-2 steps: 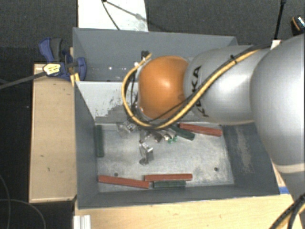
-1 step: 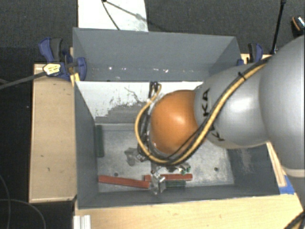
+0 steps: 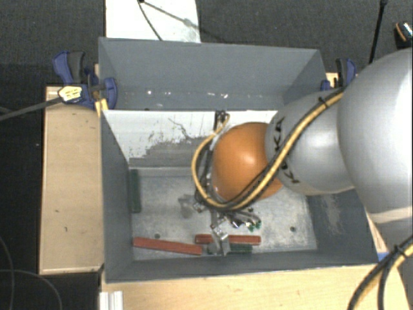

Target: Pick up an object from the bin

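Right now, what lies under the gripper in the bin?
A short red stick by the bin's front wall, with a dark green piece beside it. The gripper covers the stick's middle.

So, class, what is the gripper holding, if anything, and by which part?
Cannot tell. The gripper sits over a short red bar at the front of the bin; no hold shows.

Dark floor [image 3: 39,24] all round. A black cable [image 3: 29,106] runs across it at left. A white sheet [image 3: 171,8] lies at top.
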`<state>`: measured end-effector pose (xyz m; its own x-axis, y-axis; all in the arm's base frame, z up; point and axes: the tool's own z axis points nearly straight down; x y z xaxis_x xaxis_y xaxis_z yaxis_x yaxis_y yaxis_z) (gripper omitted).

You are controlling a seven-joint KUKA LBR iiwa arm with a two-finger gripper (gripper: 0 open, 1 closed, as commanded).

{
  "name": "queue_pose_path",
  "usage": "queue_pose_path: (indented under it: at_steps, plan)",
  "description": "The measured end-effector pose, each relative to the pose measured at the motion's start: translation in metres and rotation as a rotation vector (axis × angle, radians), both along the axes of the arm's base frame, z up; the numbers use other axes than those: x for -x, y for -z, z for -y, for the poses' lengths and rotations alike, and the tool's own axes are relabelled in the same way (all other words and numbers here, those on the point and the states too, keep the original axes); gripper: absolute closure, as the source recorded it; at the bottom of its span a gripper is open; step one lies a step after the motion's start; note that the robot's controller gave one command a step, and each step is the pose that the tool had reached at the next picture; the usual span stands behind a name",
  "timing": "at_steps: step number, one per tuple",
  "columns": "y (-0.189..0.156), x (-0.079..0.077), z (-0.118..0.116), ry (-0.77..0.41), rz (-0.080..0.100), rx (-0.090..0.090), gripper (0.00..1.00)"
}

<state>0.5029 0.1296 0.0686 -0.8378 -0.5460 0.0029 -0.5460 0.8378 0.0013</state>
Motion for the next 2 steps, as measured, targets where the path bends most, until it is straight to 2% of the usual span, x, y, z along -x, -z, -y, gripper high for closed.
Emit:
queue_pose_path:
  at_steps: [1,2]
  plan:
    - [-0.002,0.0004,-0.0017,0.0,0.002,-0.001,1.0]
    - [-0.0036,-0.0021,-0.0024,0.002,0.011,-0.004,0.0]
